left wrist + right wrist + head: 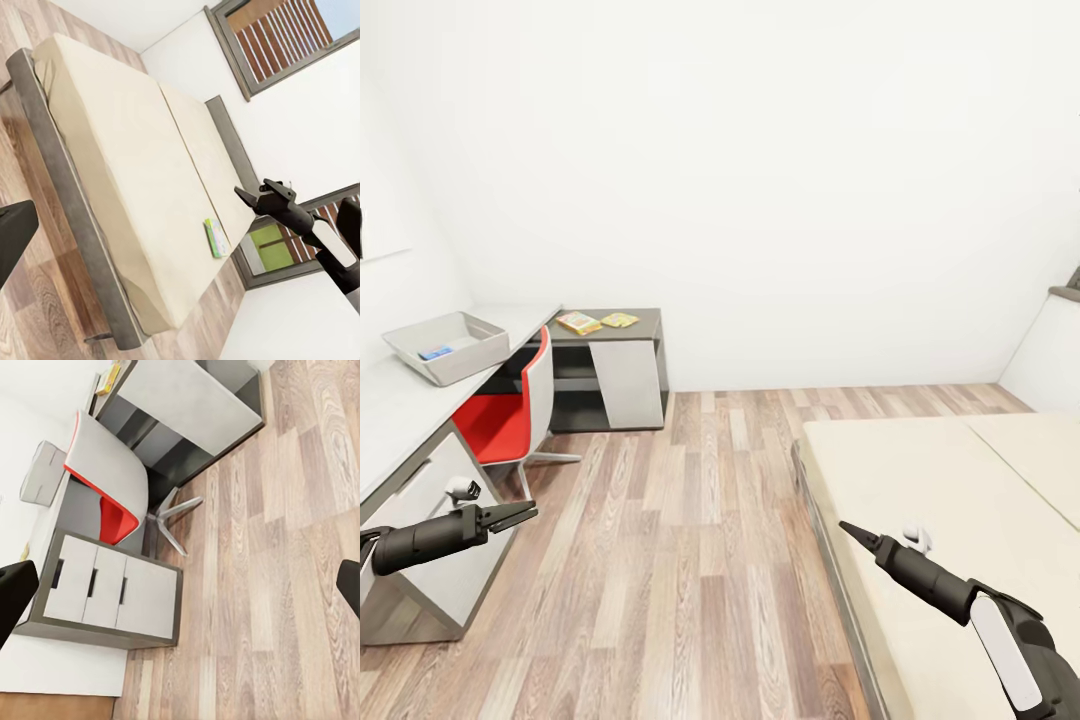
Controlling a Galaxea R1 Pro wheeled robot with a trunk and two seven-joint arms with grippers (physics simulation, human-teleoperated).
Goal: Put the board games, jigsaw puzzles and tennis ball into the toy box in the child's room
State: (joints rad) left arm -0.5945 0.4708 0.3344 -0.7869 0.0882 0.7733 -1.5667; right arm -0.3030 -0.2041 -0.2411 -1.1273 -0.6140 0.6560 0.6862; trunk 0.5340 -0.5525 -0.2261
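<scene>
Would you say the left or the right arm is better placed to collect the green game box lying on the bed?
Probably the right. The right hand is already over the beige mattress bed, whereas the left hand is beside the white desk drawers. The green flat game box lies near the mattress seam.

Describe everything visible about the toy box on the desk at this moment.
The toy box is a light grey rectangular bin with sloping sides and a thick rim, plastic by its look. It stands upright and open on the light grey desk, near the wall, beyond the red chair. Inside lies one small blue and white flat item, too small to identify. Neither gripper touches it.
</scene>
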